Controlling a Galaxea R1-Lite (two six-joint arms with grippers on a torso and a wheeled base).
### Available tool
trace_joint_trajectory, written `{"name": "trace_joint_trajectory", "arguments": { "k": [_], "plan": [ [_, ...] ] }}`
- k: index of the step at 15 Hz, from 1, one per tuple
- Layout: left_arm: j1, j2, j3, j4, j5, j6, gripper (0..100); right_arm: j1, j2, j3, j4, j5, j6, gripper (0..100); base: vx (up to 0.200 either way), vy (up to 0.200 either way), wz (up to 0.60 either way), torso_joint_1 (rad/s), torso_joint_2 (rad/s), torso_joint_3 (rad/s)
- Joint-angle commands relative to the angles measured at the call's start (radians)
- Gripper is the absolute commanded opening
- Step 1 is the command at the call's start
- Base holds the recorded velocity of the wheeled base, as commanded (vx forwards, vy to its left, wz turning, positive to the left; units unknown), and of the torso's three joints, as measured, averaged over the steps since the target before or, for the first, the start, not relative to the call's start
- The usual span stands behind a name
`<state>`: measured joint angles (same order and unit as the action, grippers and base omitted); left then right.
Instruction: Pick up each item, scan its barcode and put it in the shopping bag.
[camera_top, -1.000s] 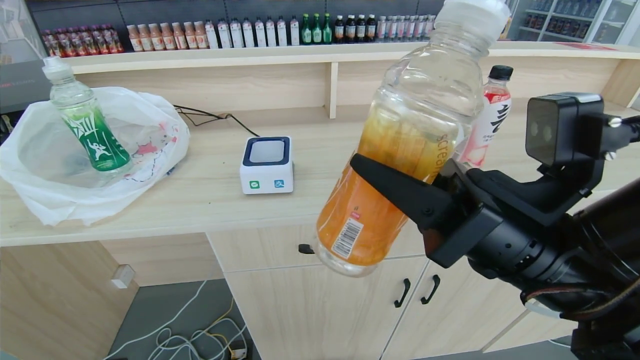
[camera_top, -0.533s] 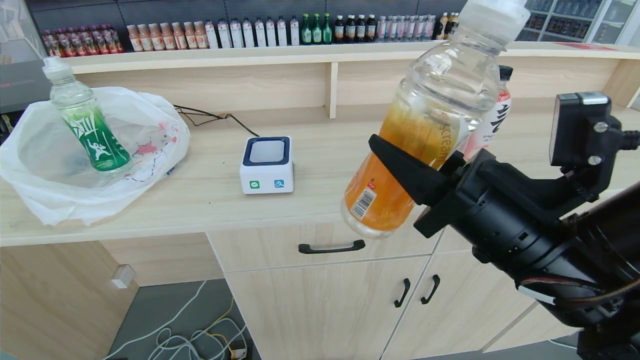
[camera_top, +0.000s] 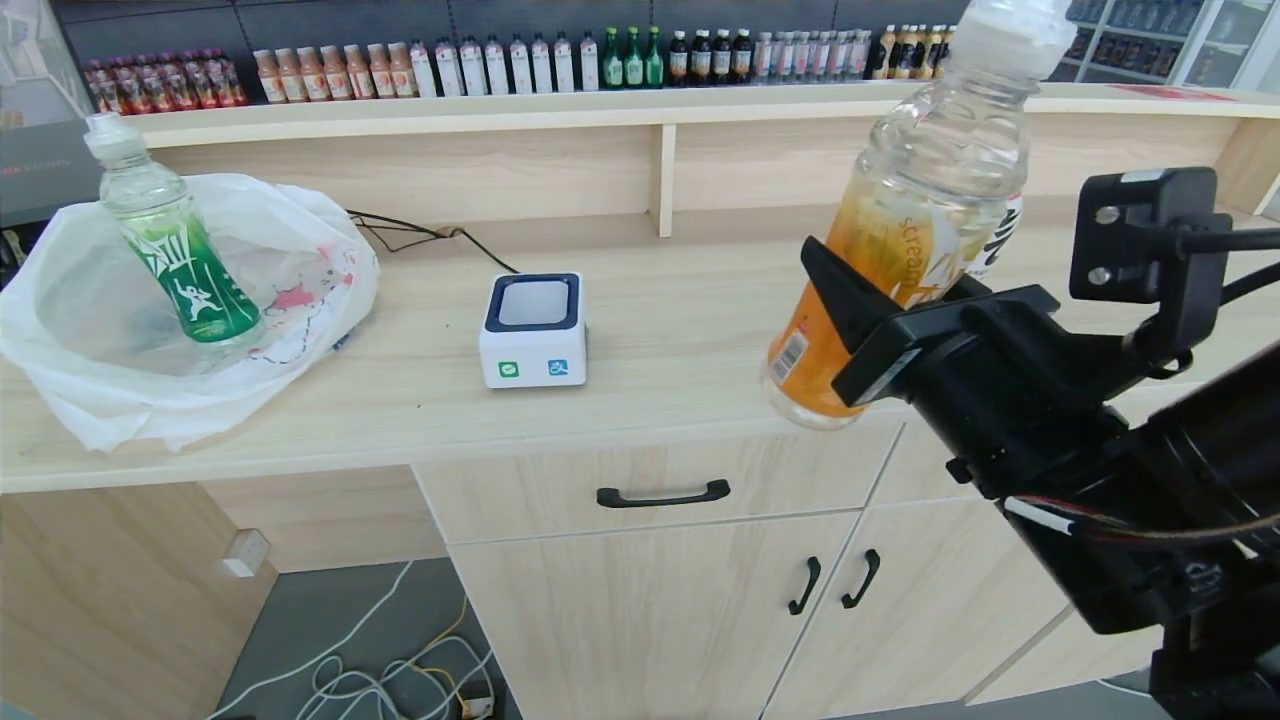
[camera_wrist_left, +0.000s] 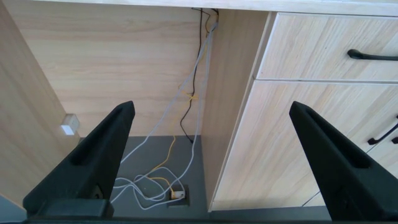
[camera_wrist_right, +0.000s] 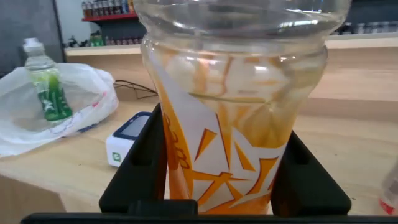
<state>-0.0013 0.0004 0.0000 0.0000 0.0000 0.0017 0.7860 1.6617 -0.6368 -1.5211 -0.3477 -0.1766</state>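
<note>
My right gripper (camera_top: 880, 320) is shut on an orange-drink bottle (camera_top: 905, 240) with a white cap, held tilted in the air over the counter's front edge at the right. Its barcode (camera_top: 788, 356) faces left, toward the white scanner box (camera_top: 533, 328) at the counter's middle. The same orange-drink bottle (camera_wrist_right: 233, 118) stands between the black fingers (camera_wrist_right: 146, 155) in the right wrist view. A white shopping bag (camera_top: 180, 300) lies at the counter's left with a green-labelled bottle (camera_top: 175, 240) standing in it. My left gripper (camera_wrist_left: 211, 155) hangs open below the counter, in front of the cabinet.
A pink-labelled bottle (camera_top: 1000, 235) stands on the counter behind the held one. A raised shelf (camera_top: 600, 105) runs along the back. The scanner's cable (camera_top: 420, 238) trails toward the bag. Drawers and doors with black handles (camera_top: 662, 495) sit below; loose cables (camera_top: 400, 670) lie on the floor.
My right arm has carried the orange-drink bottle to the right and away from the camera, level over the counter edge. The bag, scanner and green bottle stayed put.
</note>
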Motion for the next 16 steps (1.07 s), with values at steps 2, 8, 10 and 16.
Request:
{"name": "trace_joint_trajectory", "arguments": {
  "k": [2, 8, 10, 16],
  "plan": [
    [0.001, 0.000, 0.000, 0.000, 0.000, 0.000, 100, 0.006, -0.005, -0.015, 0.001, -0.022, -0.027, 0, 0.000, 0.000, 0.00, 0.000, 0.00, 0.000],
    [0.000, 0.000, 0.000, 0.000, 0.000, 0.001, 100, -0.063, 0.000, -0.003, 0.009, 0.012, 0.016, 0, 0.000, 0.000, 0.00, 0.000, 0.00, 0.000],
    [0.000, 0.000, 0.000, 0.000, 0.000, 0.000, 100, -0.073, -0.002, -0.001, 0.009, 0.018, 0.016, 0, 0.000, 0.200, 0.00, 0.002, 0.00, 0.000],
    [0.000, 0.000, 0.000, 0.000, 0.000, -0.002, 100, -0.068, 0.007, -0.043, 0.015, 0.022, 0.017, 0, 0.000, 0.200, 0.00, 0.002, 0.00, 0.007]
  ]
}}
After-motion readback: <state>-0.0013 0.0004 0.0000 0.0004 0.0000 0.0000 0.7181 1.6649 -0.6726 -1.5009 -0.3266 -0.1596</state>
